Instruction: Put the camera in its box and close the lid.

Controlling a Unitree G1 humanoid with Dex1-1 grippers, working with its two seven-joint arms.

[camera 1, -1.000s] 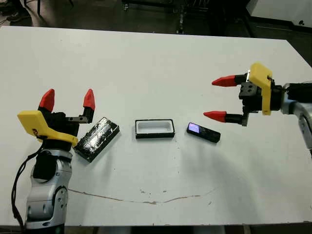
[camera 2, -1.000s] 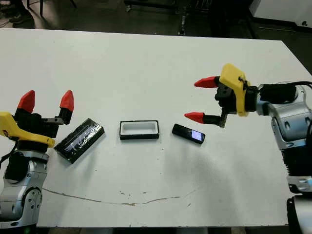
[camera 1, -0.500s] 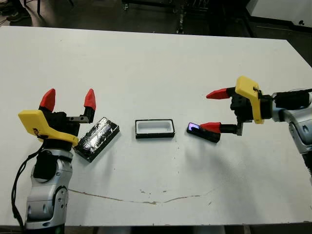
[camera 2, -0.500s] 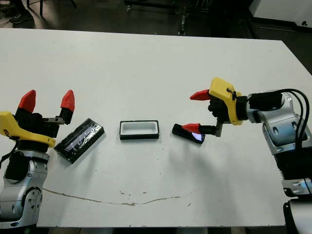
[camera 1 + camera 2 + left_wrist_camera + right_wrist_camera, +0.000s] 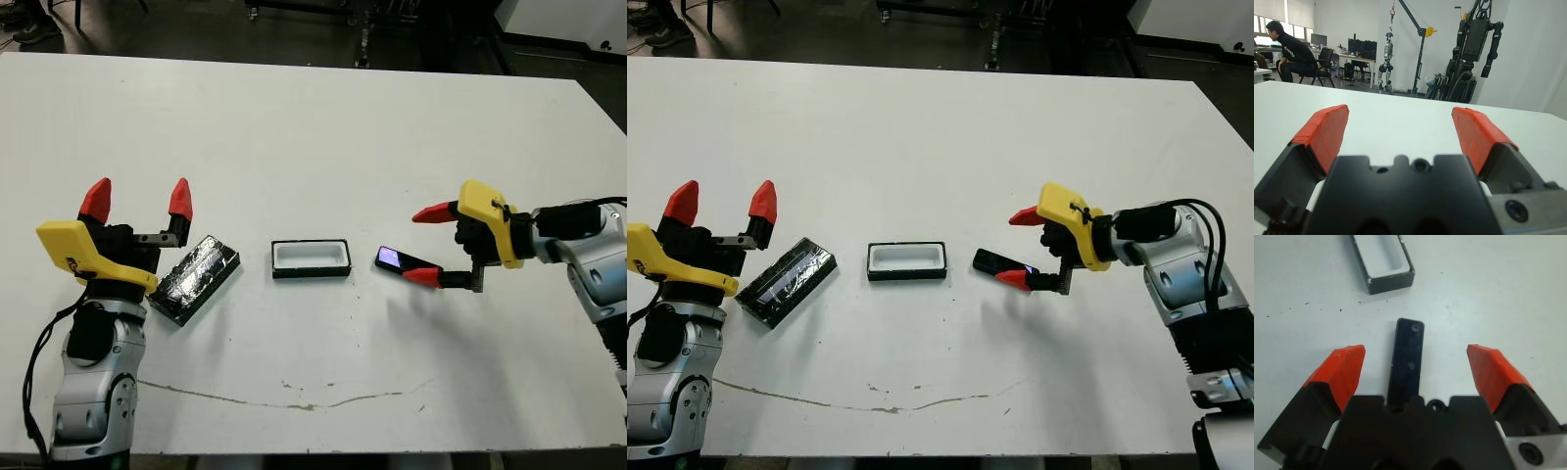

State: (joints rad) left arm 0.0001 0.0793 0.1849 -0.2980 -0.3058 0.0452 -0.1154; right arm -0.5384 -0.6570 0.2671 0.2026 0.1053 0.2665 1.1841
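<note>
We work at a white surface [image 5: 294,127], scuffed with a thin dark scratch near its front edge and peppered with small dark specks around the box. Beyond its far edge the head views show a dark floor with stands and wheeled frames. The left wrist view looks across the surface into a bright room: a seated person [image 5: 1290,51] at desks with monitors, a small humanoid figure hung from a hoist, and dark robot arms on a rack.

Our left end effector [image 5: 137,199] is held spread wide, fingers forward, just beside the lid [image 5: 194,278], which lies at a slant on the surface. The box [image 5: 311,258] sits open between lid and camera, white lining up, clear of both.

Our right end effector [image 5: 427,244] is also spread wide and straddles the camera [image 5: 395,260], which lies flat on the surface, its bluish patch at the end nearer the box. The lower finger covers the camera's far end in the head views, and in the right wrist view [image 5: 1409,355] its near end disappears behind the black body. We cannot tell whether either finger touches it. The box is cut off at that view's edge.
</note>
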